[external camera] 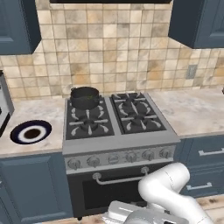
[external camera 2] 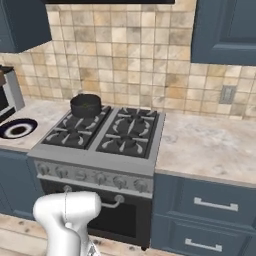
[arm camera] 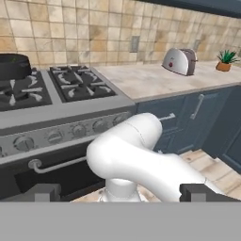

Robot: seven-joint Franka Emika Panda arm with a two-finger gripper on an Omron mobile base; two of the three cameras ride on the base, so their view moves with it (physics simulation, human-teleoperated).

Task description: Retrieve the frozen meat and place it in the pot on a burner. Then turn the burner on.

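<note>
The dark grey pot (external camera: 85, 97) (external camera 2: 86, 105) (arm camera: 13, 65) stands on the back left burner (external camera: 99, 106) of the stove, one of four alike under star-shaped grates. The frozen meat is out of view. My gripper (arm camera: 122, 193) is held low in front of the oven, well away from the pot, and looks along the stove front. Its fingertips (arm camera: 47, 192) stand far apart with nothing between them, so it is open. The arm is folded down in front of the oven door (external camera: 109, 192).
A row of knobs (external camera: 118, 158) (external camera 2: 95, 176) runs along the stove front. A round dark-blue-rimmed plate (external camera: 30, 131) (external camera 2: 17, 128) lies on the counter left of the stove. A toaster (arm camera: 179, 61) and a potted plant (arm camera: 226, 60) stand on the right counter. Drawers (external camera 2: 212, 205) sit below.
</note>
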